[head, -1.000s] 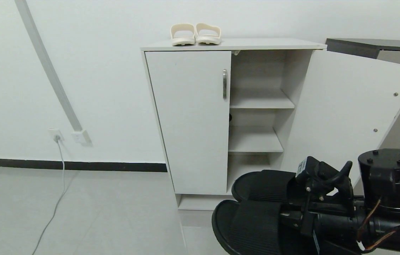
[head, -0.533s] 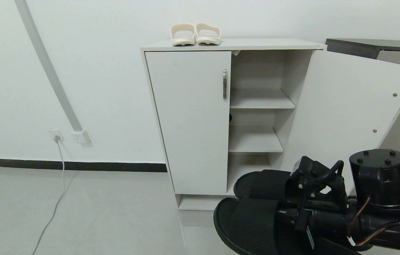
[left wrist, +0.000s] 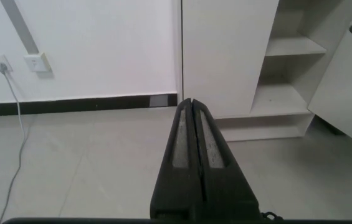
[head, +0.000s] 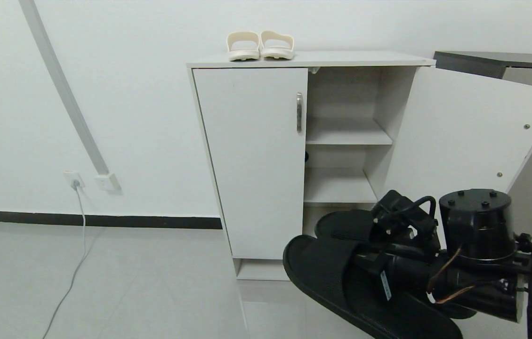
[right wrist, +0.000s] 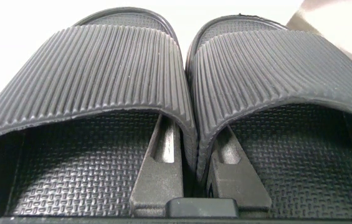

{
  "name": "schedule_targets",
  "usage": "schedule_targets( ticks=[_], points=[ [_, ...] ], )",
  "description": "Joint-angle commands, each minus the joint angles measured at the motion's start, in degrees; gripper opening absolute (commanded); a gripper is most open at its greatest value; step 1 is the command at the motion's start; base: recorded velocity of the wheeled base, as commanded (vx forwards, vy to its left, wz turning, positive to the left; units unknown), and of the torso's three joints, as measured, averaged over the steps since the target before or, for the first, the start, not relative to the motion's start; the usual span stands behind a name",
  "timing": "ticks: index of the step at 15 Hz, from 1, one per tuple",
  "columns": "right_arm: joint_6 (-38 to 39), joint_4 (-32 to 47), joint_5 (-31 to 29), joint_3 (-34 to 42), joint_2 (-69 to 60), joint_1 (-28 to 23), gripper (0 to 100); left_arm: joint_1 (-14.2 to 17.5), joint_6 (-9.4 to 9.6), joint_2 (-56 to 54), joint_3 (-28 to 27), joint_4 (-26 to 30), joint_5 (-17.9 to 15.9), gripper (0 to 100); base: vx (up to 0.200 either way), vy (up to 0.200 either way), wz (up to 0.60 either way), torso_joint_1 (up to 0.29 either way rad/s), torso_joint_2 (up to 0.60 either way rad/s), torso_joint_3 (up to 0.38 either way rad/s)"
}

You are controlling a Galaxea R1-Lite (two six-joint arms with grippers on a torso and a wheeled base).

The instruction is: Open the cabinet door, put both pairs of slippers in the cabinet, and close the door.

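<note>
A grey cable [head: 76,249] runs from a wall socket [head: 74,179] down to the tiled floor [head: 143,292], beside a second box [head: 107,181] capping a slanting conduit [head: 61,87]. A black skirting board [head: 106,220] lines the wall.

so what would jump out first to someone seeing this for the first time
The black slippers stand out most, held low in front of the cabinet by the right gripper, which has a finger inside each slipper and pinches their inner walls together. Next comes the cabinet's right door, swung wide open on white shelves, and the cream slippers sitting side by side on the cabinet's top.
</note>
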Motion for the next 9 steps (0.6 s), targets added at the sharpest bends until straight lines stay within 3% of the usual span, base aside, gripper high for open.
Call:
schedule_targets(
  ticks=[1, 6, 9],
  points=[
    [1.47, -3.36, -3.08, -1.25, 4.78, 0.78, 0, 0.04, -0.15, -0.12, 0.05, -0.08, 0.00, 0, 0.000, 0.000, 0.00, 0.000, 0.00, 0.000],
    [11.67, -11.27, -21.80, -5.20, 14.80, 4.91, 0, 0.04, -0.15, -0.12, 0.05, -0.08, 0.00, 0, 0.000, 0.000, 0.00, 0.000, 0.00, 0.000],
    [14.92, -11.27, -34.46, -13.11, 21.13, 5.52, 0, 0.13, -0.15, -0.12, 0.05, -0.08, 0.09, 0, 0.000, 0.000, 0.00, 0.000, 0.00, 0.000]
  ],
)
